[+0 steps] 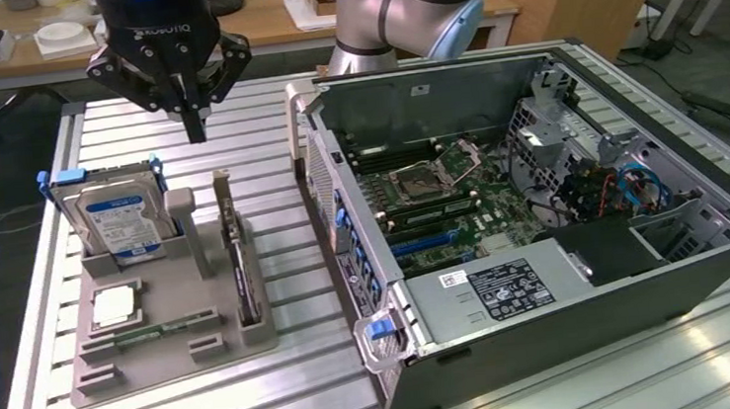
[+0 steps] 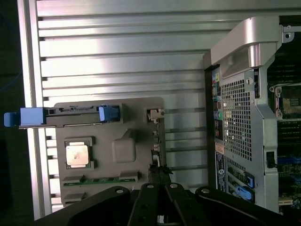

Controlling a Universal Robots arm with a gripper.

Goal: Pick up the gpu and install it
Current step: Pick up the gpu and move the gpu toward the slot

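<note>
Black pincer [image 1: 196, 128], clenched shut and empty, hangs in the air over a slatted metal bench [image 1: 127, 126] beside an open computer case [image 1: 570, 276].

From the side, the exterior view shows the gpu [image 1: 243, 270] standing on edge in a slot of a grey holder [image 1: 154, 367], along the side nearest the case, its silver bracket end toward the pincer. It also shows a hard drive [image 1: 115, 218] with its label facing out and the motherboard [image 1: 444, 198] inside the case. The wrist view looks straight down. There the gpu [image 2: 155, 149] is a thin dark edge meeting the pincer [image 2: 158, 175] tips in the picture, and the case's perforated rear panel [image 2: 237, 117] faces the camera. The pincer touches nothing.
</note>
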